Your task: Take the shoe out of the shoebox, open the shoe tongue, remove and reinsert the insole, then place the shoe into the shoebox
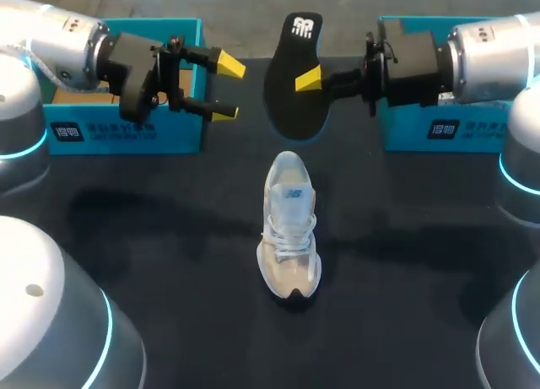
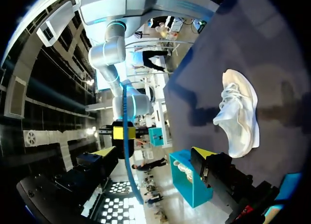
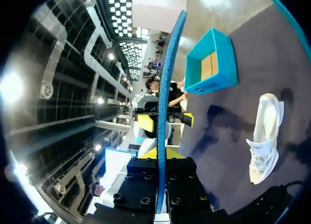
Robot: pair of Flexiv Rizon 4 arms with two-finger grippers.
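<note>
Shoebox (image 1: pixel 126 134), stiff teal card, stands far left, with a second teal box (image 1: pixel 439 127) far right. Nearer than both, centred, sits the shoe (image 1: pixel 289 237), soft pale mesh, laced. Aloft beyond its far end, the right gripper (image 1: pixel 305 81) pinches the thin black insole (image 1: pixel 283 102); the left gripper (image 1: pixel 226 89) gapes empty. Reinserting probably needs the tongue held back and the insole fed toe-first.
</note>
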